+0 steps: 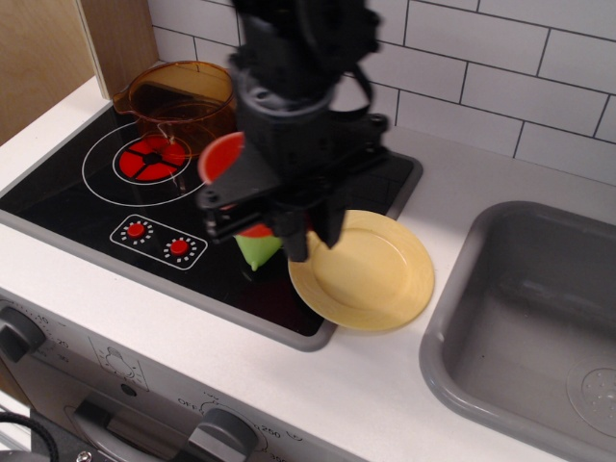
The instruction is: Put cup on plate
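Left of the plate point(363, 271), your gripper point(274, 226) is clamped on the cup point(225, 160), carrying it lifted above the stovetop. You're handling what looks like light, stiff, smooth plastic, likely slippery, so keep your hold at its rim. The pale yellow plate on the tabletop is round with a raised ribbed rim.

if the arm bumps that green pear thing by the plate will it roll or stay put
The green pear looks rounded and smooth, so it would probably roll or wobble. It sits on the glossy stovetop, likely offering little grip. It appears to be light plastic, so a nudge from the gripper could shift it.
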Tool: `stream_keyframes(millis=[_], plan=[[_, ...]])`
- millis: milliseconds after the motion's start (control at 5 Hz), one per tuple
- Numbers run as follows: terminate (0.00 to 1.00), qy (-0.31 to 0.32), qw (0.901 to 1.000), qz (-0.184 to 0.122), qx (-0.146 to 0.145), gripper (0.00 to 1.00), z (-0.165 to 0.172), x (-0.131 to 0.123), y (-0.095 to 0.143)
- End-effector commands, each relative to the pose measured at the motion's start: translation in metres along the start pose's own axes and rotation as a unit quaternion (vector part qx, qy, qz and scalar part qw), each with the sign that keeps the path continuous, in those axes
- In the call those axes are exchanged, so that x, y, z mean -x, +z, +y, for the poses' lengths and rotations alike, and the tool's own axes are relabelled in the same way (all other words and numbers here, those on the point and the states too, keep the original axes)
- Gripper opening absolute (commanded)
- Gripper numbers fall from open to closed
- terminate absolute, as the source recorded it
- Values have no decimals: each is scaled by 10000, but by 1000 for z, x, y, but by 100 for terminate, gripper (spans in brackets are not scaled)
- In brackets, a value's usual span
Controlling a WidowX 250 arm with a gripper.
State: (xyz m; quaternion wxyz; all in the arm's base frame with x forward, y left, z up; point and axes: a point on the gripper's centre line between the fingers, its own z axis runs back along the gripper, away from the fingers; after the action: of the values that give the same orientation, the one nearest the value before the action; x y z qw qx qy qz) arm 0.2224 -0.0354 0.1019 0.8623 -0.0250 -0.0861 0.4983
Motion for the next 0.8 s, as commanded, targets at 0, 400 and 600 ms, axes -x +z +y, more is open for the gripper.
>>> stream_keyframes(millis=[0, 400, 600], plan=[[0, -351, 9991, 1, 254, 0, -43, 23, 2], [0, -459, 9973, 238, 523, 0, -51, 39, -10], [0, -373, 9978, 251, 488, 0, -48, 36, -15]])
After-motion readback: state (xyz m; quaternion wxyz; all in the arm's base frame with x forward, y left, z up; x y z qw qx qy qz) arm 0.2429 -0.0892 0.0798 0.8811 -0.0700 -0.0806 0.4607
